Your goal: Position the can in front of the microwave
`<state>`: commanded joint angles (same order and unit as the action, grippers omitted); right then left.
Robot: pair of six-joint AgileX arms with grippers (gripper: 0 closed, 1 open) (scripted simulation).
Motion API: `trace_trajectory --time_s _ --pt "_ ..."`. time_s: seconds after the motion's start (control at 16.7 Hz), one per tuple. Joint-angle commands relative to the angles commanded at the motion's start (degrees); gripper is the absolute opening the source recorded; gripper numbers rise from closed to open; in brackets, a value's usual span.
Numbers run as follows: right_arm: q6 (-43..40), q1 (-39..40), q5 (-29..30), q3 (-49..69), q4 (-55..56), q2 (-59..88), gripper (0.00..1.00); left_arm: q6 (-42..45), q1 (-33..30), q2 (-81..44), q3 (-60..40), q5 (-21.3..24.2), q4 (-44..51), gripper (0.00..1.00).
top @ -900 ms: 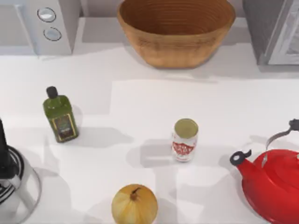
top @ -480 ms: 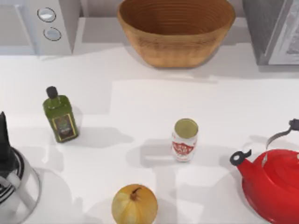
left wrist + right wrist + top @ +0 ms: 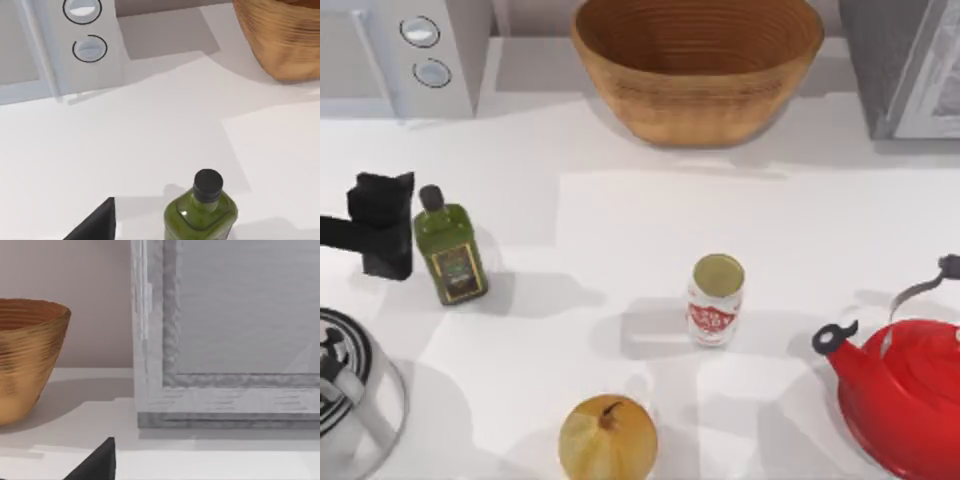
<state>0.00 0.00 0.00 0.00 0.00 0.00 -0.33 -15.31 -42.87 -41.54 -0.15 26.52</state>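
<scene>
The can point(image 3: 716, 299) stands upright on the white worktop point(image 3: 620, 220), a little right of the middle and toward the near edge, gold top up and red label facing the near edge. Nothing touches it. The microwave point(image 3: 415, 55) sits at the far left corner, its two round silver dials showing in the top view and in the left wrist view point(image 3: 85, 30); the can is well apart from it.

The left end effector point(image 3: 382, 225) hovers near the left edge, just beside the green oil bottle point(image 3: 447, 250), on the bottle's left. I cannot tell whether its fingers are open or closed; it holds nothing that can be seen. In the left wrist view the bottle's black cap and green shoulders point(image 3: 202, 210) appear with bare worktop between bottle and microwave.

A wooden bowl point(image 3: 697, 65) stands at the middle of the far edge, and a darker grey appliance point(image 3: 905, 65) occupies the far right corner. The right wrist view faces that appliance's pale framed door point(image 3: 225, 340), with the bowl point(image 3: 27, 355) beside it. A red kettle point(image 3: 900, 385) sits at the near right corner, a yellow onion point(image 3: 608, 437) at the near edge left of the can, and a round metal object point(image 3: 350, 400) at the near left corner
</scene>
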Motion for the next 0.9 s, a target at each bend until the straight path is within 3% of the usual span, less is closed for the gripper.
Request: trace_trajectory --time_s 0.6,0.9 --pt "0.0 0.0 0.0 0.0 0.0 0.0 1.0 -0.5 -20.2 -55.9 -52.8 0.1 34.3 1.0" --pt "0.0 0.0 0.0 0.0 0.0 0.0 1.0 -0.8 -28.2 -78.4 -73.5 0.3 48.0 1.0"
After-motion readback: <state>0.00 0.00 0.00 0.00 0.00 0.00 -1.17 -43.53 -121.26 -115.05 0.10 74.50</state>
